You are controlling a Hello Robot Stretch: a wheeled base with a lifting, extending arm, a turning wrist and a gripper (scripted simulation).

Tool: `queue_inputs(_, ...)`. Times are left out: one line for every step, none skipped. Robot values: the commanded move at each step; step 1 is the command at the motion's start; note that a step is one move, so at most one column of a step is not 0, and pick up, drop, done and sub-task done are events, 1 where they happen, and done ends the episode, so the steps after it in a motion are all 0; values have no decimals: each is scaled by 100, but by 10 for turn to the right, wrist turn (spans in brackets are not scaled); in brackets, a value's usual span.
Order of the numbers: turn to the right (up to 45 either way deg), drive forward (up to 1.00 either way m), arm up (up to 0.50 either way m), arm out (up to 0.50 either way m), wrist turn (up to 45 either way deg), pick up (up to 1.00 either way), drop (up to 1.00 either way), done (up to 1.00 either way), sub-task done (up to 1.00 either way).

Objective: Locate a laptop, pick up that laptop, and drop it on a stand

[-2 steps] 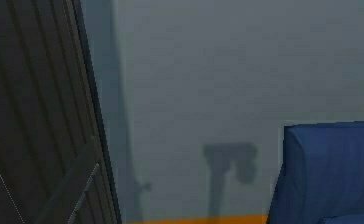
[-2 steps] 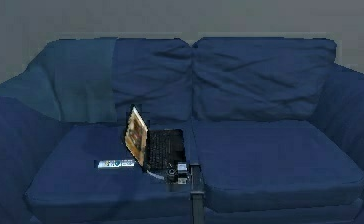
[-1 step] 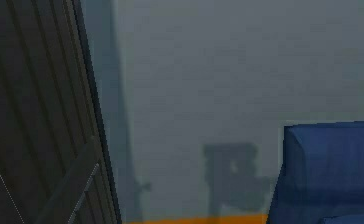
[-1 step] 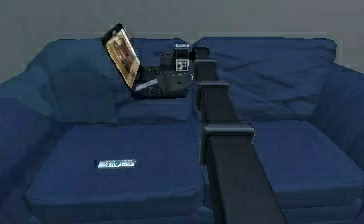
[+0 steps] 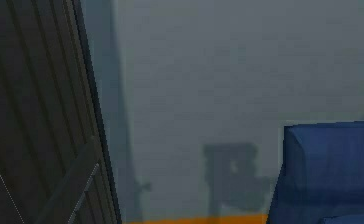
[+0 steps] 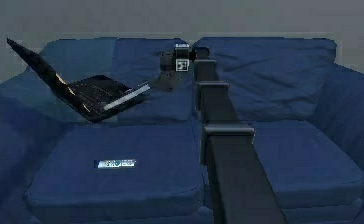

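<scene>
One laptop (image 6: 85, 92) is what I am after, and it is up in the air at the end of my arm, above the left seat cushion of the blue sofa (image 6: 280, 80) and in front of the backrest. Its base is tilted and clear of the cushion and its dark lid is raised, leaning toward the arm side view's left. I stand side-on to the sofa so that my arm (image 6: 230, 150) can reach straight out across the seat. In the forward view that leaves a dark door (image 5: 40, 120) at the left, the grey wall (image 5: 210, 80) ahead, and the sofa's end at the right edge. The arm runs up over the seam between the two seat cushions. My gripper (image 6: 160, 80) sits at the arm's far end, left of the white markers, just beside the pale right edge of the laptop's base. That thin edge is where I hold the laptop. With the sofa behind my fingers, I cannot see them clearly. A small flat thing with a pale strip (image 6: 117, 163) lies on the front of the same cushion, well clear of my reach. Finding a stand comes next.
</scene>
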Motion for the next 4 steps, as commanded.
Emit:
queue_inputs(0, 0, 0, 0, -450, 0, 0, 0, 0)
queue_inputs(0, 0, 0, 0, -150, 0, 0, 0, 0)
queue_inputs(0, 0, 0, -40, 0, 0, 0, 0, 0)
queue_inputs(-450, 0, 0, 0, 0, 0, 0, 0, 0)
